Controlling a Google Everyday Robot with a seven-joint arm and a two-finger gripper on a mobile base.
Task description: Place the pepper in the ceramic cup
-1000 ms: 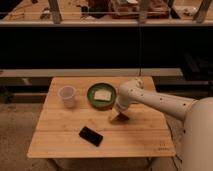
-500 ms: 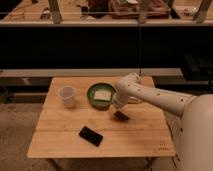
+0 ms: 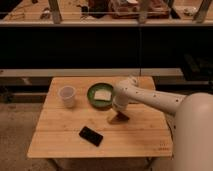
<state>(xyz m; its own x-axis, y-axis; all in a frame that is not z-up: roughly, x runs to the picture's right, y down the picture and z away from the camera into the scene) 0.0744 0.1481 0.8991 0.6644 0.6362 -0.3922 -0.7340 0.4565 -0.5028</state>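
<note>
The ceramic cup (image 3: 67, 96) is a small pale cup standing upright on the left part of the wooden table (image 3: 60, 140). My gripper (image 3: 117, 118) is down at the table top, just right of the middle and in front of the green dish. A small dark red shape at the gripper's tip looks like the pepper (image 3: 122, 117); it lies at table level, partly hidden by the gripper. The cup is well to the left of the gripper, beyond the dish.
A round green dish (image 3: 93, 96) with a pale flat piece in it sits between the cup and the gripper. A black phone (image 3: 90, 135) lies near the front of the table. My white arm (image 3: 150, 99) reaches in from the right. Dark shelving stands behind the table.
The gripper has dipped slightly lower and a little left, staying in front of the green dish. The cup, dish and phone have not moved.
</note>
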